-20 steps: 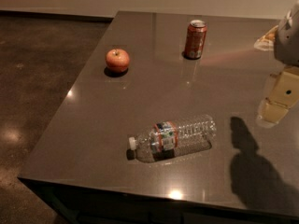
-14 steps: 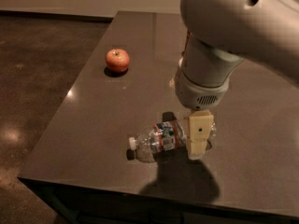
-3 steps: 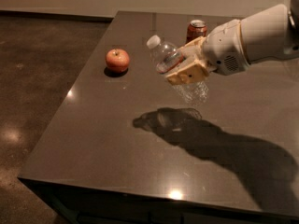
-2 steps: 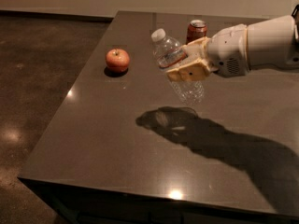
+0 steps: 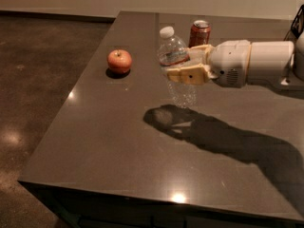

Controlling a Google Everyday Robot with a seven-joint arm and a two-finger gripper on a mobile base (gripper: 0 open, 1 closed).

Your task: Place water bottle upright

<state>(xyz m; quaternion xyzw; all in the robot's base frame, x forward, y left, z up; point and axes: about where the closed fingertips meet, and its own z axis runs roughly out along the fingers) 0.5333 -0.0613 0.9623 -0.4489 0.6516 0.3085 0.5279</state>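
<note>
The water bottle is a clear ribbed bottle with a white cap and a red, white and blue label band. It is held nearly upright, cap up, above the dark table. My gripper reaches in from the right and is shut on the bottle around its middle. The bottle's base hangs a little above the table, with its shadow below.
A red soda can stands just behind the gripper. A red apple sits to the left of the bottle near the table's left edge. The floor lies beyond the left and front edges.
The gripper has turned the bottle from a tilt to nearly upright and brought it lower over the table. Several seconds ago the bottle lay on its side near the front.
</note>
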